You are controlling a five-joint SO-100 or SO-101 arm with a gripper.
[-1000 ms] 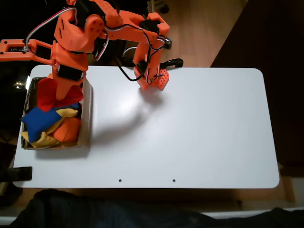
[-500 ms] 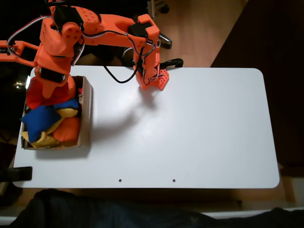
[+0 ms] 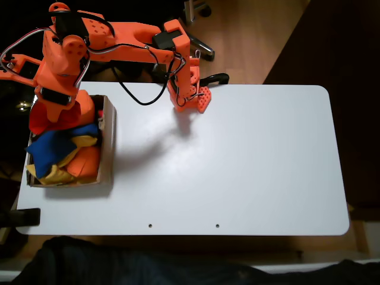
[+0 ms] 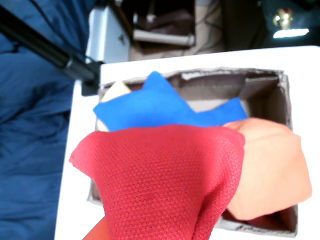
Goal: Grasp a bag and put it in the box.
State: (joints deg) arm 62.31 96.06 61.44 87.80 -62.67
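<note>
While hanging over the box (image 3: 108, 142) at the left end of the white tabletop (image 3: 237, 160) in the fixed view, grips the bag (image 4: 160, 180) with jaws clamped on red fabric, above a blue beanbag (image 4: 160, 102) and an orange beanbag (image 4: 270, 170) inside.

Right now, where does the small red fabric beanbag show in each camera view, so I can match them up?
Fixed view: the red fabric beanbag hangs under the orange arm at the far end of the brown cardboard box, upper left of the picture.
Wrist view: it fills the lower centre, draped over the box.
Shared landmark: the blue beanbag lying in the box.
</note>
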